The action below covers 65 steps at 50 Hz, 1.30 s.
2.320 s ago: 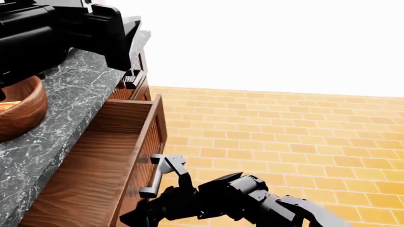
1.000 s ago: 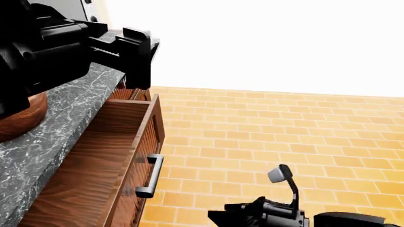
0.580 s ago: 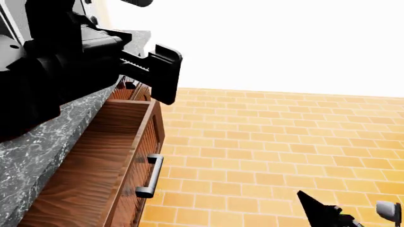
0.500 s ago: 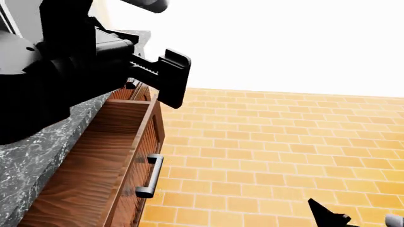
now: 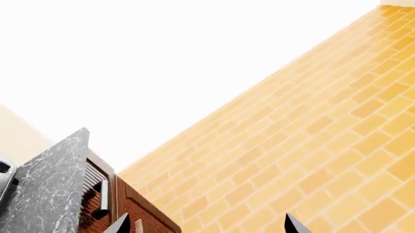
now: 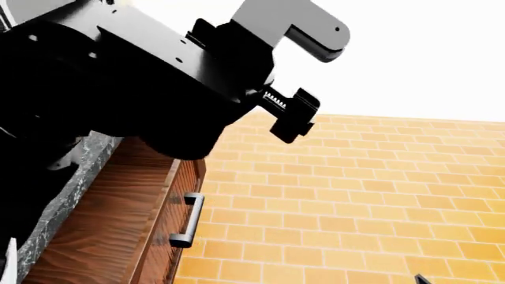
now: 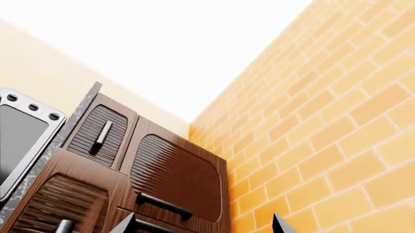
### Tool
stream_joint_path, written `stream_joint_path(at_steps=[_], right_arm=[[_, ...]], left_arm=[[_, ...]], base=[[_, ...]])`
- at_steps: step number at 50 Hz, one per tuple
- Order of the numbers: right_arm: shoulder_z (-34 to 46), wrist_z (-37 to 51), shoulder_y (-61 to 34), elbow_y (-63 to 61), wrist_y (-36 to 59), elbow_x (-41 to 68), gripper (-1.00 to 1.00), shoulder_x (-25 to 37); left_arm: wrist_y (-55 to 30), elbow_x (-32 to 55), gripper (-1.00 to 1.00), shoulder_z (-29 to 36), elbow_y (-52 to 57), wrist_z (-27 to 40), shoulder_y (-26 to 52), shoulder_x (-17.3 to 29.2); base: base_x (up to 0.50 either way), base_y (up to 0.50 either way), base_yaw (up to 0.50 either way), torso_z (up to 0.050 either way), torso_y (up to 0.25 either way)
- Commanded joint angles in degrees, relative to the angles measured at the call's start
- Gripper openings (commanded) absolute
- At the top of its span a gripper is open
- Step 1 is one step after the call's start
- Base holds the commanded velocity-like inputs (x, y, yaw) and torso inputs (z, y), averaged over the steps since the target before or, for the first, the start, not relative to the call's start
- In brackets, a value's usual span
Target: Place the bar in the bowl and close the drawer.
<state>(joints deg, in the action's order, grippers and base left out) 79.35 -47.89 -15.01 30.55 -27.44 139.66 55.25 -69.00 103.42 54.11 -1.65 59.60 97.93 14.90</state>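
The drawer (image 6: 118, 225) is seen pulled out in the head view, under the edge of the grey marble table (image 6: 67, 189). Its inside is brown wood and looks bare where it can be seen. A short silver handle (image 6: 188, 220) is fixed on its ribbed front. The bar and the bowl cannot be seen in any view; much of the table is hidden behind the big black left arm (image 6: 118, 77), which is held up high and fills the top left of the head view.

The left hand (image 5: 204, 228) is seen only as two dark tips at the edge of its wrist view. The tips are far apart, so the hand is spread wide, and nothing is held between them. The orange brick floor (image 5: 311, 145) and a corner of the table are seen past it.

The right hand (image 7: 203, 224) is also spread wide, with nothing held between its two tips. Brown cabinet doors (image 7: 175, 179) with black handles (image 7: 162, 206) are seen in its view, and a silver oven (image 7: 23, 131) beside them.
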Motion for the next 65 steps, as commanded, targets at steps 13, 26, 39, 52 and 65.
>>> stream_joint_path(at_steps=[13,26,39,52,65], right_arm=[[-0.74,-3.52,1.01,7.13,3.04,2.18,1.0,-4.25],[1.41,-4.32,-10.64,30.35,18.62,2.21,1.0,-14.1],[1.95,-6.27,-13.81,39.17,25.73,2.4,1.0,-16.25],[3.1,-8.11,-15.35,44.23,31.07,3.26,1.0,-16.58],[5.49,-9.67,-13.67,44.26,30.51,6.7,1.0,-16.29]], left_arm=[[6.37,-13.65,1.0,18.19,-13.33,-9.72,4.01,-14.85],[22.14,-2.79,1.0,36.5,-6.86,-8.34,8.63,-14.89],[18.94,-11.72,1.0,36.1,-6.12,-9.26,0.83,-14.9],[12.99,-22.95,1.0,35.47,-7.55,-12.92,-8.94,-14.9],[9.48,-32.12,1.0,35.03,-6.22,-18.35,-14.34,-14.9]], base=[[0.0,0.0,0.0,0.0,0.0],[0.0,0.0,0.0,0.0,0.0],[0.0,0.0,0.0,0.0,0.0],[0.0,0.0,0.0,0.0,0.0],[0.0,0.0,0.0,0.0,0.0]])
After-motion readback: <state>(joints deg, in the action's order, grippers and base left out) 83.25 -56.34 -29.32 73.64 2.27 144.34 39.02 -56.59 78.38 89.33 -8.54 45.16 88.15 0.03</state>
